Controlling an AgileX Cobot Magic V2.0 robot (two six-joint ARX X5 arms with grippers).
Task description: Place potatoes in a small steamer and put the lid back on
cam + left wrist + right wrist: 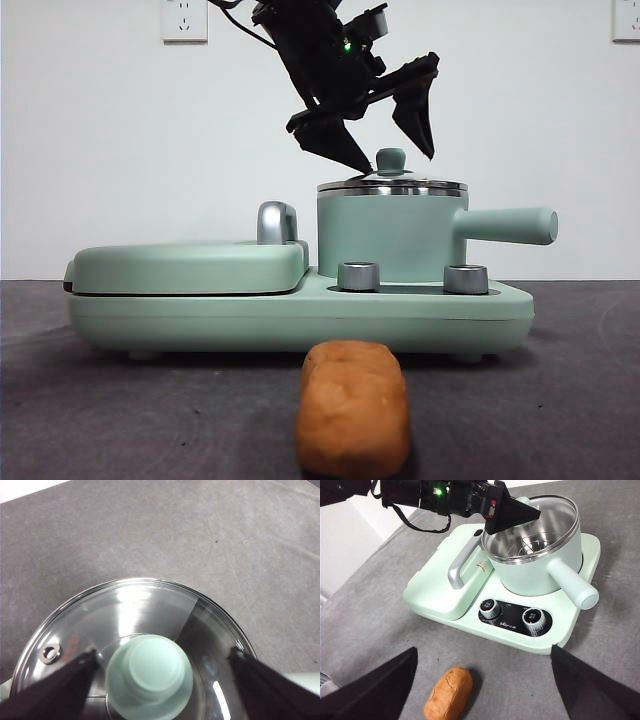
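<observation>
We take the small steamer [392, 235] as our landmark: it sits on the mint-green cooker base [300, 310], beside the flat griddle cover [190, 266], its side handle pointing away from that cover. The glass lid [392, 185] rests on its rim, and the left gripper [385, 135] hangs right above it, jaws spread wide and set one to each side of the lid's knob [149, 674], touching nothing that we can see. So the relation that counts is plain: the knob lies directly between those fingertips, and closing the jaws should grip it.

The potato [353, 408] lies on the table in front of the cooker base, on the dial side and well apart from the steamer. In the right wrist view its long axis runs roughly toward the base. The right gripper [482, 685] hovers above the table, jaws wide apart and empty, with the potato [448, 692] between them and below; we judge this arm the nearer to it.

The left wrist view alone shows the knob centred between the jaws; the front view shows one fingertip down at the lid, beside the knob. The right wrist view barely shows the clear lid, so the pot there looks open.
</observation>
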